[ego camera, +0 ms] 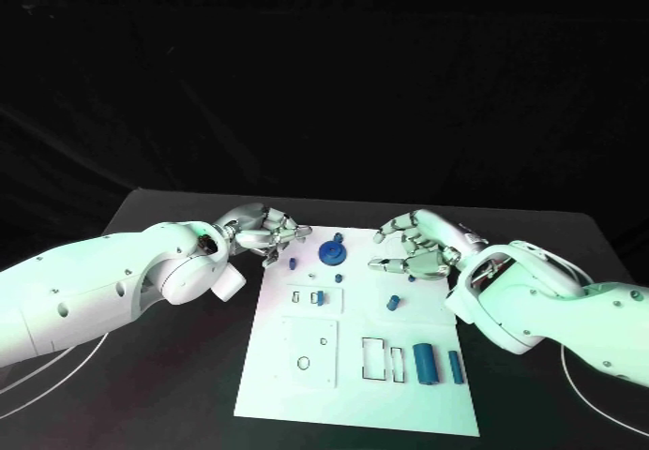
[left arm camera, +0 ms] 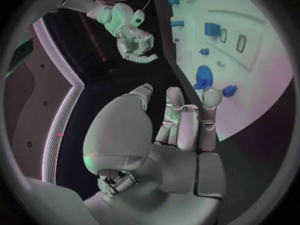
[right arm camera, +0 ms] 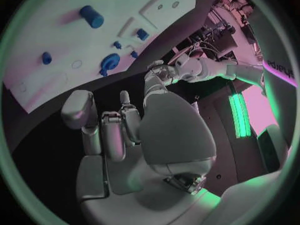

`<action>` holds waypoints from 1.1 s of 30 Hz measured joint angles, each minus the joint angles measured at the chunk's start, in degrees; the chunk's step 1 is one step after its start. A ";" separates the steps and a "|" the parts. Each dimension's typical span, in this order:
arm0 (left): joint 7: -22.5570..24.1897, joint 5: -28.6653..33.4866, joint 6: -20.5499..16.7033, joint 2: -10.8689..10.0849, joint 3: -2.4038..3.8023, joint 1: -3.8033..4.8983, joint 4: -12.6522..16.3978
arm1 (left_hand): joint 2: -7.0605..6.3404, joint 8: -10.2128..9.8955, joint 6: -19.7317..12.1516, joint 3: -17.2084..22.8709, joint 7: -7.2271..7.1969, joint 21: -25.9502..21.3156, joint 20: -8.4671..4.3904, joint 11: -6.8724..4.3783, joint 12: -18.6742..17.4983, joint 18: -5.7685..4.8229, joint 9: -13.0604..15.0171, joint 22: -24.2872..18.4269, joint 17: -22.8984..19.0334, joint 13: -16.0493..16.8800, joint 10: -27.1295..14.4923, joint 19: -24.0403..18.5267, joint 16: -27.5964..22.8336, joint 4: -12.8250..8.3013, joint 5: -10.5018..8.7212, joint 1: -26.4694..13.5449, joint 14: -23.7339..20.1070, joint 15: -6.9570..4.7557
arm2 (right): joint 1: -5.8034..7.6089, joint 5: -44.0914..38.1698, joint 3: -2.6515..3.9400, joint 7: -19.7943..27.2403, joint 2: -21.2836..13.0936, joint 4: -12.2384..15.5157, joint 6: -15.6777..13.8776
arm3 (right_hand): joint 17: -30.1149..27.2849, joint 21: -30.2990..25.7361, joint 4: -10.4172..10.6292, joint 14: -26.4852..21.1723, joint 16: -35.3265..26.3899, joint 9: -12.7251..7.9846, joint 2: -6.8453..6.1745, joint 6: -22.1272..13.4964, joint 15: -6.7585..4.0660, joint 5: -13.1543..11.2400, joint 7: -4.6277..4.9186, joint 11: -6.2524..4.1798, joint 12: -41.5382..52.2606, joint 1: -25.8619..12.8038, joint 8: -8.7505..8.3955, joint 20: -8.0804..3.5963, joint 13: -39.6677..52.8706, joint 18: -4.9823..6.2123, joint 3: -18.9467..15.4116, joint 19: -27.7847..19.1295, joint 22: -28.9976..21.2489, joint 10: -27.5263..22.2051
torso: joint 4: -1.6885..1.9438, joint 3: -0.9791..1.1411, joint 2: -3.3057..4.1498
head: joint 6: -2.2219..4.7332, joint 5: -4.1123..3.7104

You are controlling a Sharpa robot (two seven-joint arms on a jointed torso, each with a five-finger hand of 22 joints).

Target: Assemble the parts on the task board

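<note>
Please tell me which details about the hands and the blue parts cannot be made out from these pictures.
- Left hand, head view: its fingers curl over the task board corner, hiding it from view.
- Round blue part: seated or loose, too small.
- Board's near edge: cut off in both wrist views.

Looks like a robotics lab/test cell: matte black worktop (ego camera: 541, 234) w/ black backdrop behind, flat white rectangular task board (ego camera: 354, 394) w/ cut-out slots & small blue plastic parts (ego camera: 426, 363), equipment racks w/ cables plus green light strip (right arm camera: 239, 116) in bkgd.
</note>
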 measured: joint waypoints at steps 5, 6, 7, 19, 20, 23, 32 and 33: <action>-9.95 -8.22 4.93 1.40 0.08 0.47 0.72 | 1.65 4.42 1.23 -1.00 -1.67 4.72 -1.30 -1.56 8.66 -0.86 3.07 7.69 1.87 10.64 6.58 4.69 2.55 0.08 0.48 -2.66 0.47 -1.30 | 2.06 7.14 0.02 2.52 -2.53 -0.87 0.38 | 0.00 0.00 0.00 0.00 -0.22 0.00 0.00 0.00 0.00 0.00 0.00 0.00 0.00 0.00 0.23 0.00 0.00 0.00 0.00 0.00 -0.03 0.00 | -0.04 0.25 -0.43 | -0.49 0.20; -11.61 -9.51 5.98 1.77 0.09 0.54 0.73 | 1.89 5.09 1.38 -1.00 -2.00 5.39 -1.53 -1.86 9.74 -0.87 3.64 8.90 1.87 12.15 7.54 5.52 2.91 0.08 0.48 -2.89 0.69 -1.53 | 2.33 8.13 0.02 2.80 -2.81 -1.20 0.42 | 0.00 0.00 0.00 0.00 -0.22 0.00 0.00 0.00 0.00 0.00 0.00 0.00 0.00 0.00 0.23 0.00 0.00 0.00 0.00 0.00 -0.06 0.00 | -0.04 0.30 -0.52 | -0.57 0.27; -12.68 -10.35 6.69 2.01 0.10 0.57 0.73 | 2.09 5.41 1.45 -1.00 -2.07 5.65 -1.63 -1.95 10.17 -0.87 3.92 9.40 1.87 12.71 7.86 5.79 2.94 0.08 0.48 -3.10 0.64 -1.72 | 2.50 8.75 0.02 2.97 -2.97 -1.44 0.44 | 0.00 -0.26 0.00 0.00 -0.22 0.03 0.02 0.00 0.00 0.00 0.00 0.00 0.00 -0.02 0.23 -0.11 0.00 0.00 0.00 -0.11 -0.18 0.00 | -0.04 0.32 -0.54 | -0.60 0.30; -25.98 -20.40 15.02 6.38 0.01 1.63 -1.63 | 2.31 6.54 1.15 -2.58 -2.37 6.53 -1.99 -2.07 10.90 -1.73 5.61 11.22 1.87 13.78 8.10 6.45 2.94 0.08 0.14 -6.47 0.56 -1.80 | 3.54 14.05 0.01 3.92 -3.85 -4.56 1.06 | -0.01 -0.97 0.00 0.01 -0.44 0.06 0.23 -0.78 -0.01 0.00 0.16 0.00 -0.22 -0.23 0.23 -0.10 0.00 -0.01 -0.01 -0.51 -0.60 -0.40 | 0.03 0.64 -0.92 | -1.17 0.40; -26.45 -20.72 15.25 6.70 0.00 1.75 -1.78 | 2.31 6.64 1.15 -2.58 -2.37 6.72 -2.02 -2.07 11.13 -1.74 5.67 11.46 1.87 13.99 8.10 6.80 2.93 0.08 0.14 -6.47 0.56 -1.80 | 3.55 14.20 0.01 3.92 -3.84 -4.72 1.12 | -0.01 -1.11 0.00 0.01 -0.44 0.05 0.23 -0.92 -0.01 0.00 0.31 0.00 -0.23 -0.23 0.23 -0.10 0.00 0.00 -0.01 -0.51 -0.68 -0.40 | 0.03 0.64 -0.92 | -1.17 0.40; -27.61 -21.56 15.86 7.64 -0.08 2.10 -2.21 | 2.47 6.66 1.15 -2.74 -2.36 6.91 -2.02 -2.07 11.14 -1.74 5.80 12.00 1.86 14.25 8.10 6.80 2.93 0.24 0.14 -6.63 0.56 -1.80 | 3.57 14.56 0.00 3.89 -3.76 -5.13 1.32 | -0.01 -1.11 0.00 0.01 -0.44 0.05 0.23 -0.93 -0.01 0.00 0.31 0.00 -0.23 -0.23 0.23 -0.10 0.00 -0.01 -0.01 -0.51 -0.76 -0.40 | 0.00 0.64 -0.91 | -1.09 0.40; -29.53 -22.88 16.84 9.58 -0.65 3.03 -2.87 | 2.60 6.66 0.92 -2.89 -2.53 7.22 -2.02 -2.26 11.13 -1.73 5.99 12.55 1.86 13.79 8.29 7.21 2.93 0.08 0.14 -6.94 0.56 -1.80 | 3.60 14.73 0.00 3.49 -3.39 -6.05 1.89 | -0.01 -1.10 -0.01 0.01 -0.44 0.05 0.22 -1.14 -0.01 -0.01 0.12 -0.01 -0.23 -0.22 0.23 -0.10 0.01 -0.01 -0.01 -0.51 -0.63 -0.40 | 0.01 0.58 -0.84 | -1.44 0.07; -29.64 -22.96 16.84 9.73 -0.70 3.06 -2.94 | 2.46 6.66 0.60 -2.91 -2.46 7.30 -2.02 -2.19 10.84 -1.73 6.06 12.56 1.86 13.03 7.88 7.21 2.93 0.09 0.14 -7.09 0.56 -1.80 | 3.60 14.73 0.00 3.44 -3.35 -6.10 1.94 | -0.01 -1.10 -0.01 0.01 -0.44 0.05 0.22 -1.14 -0.01 -0.01 0.12 0.00 -0.22 -0.22 0.23 -0.10 0.03 -0.01 -0.01 -0.51 -0.63 -0.40 | 0.03 0.57 -0.84 | -1.47 0.02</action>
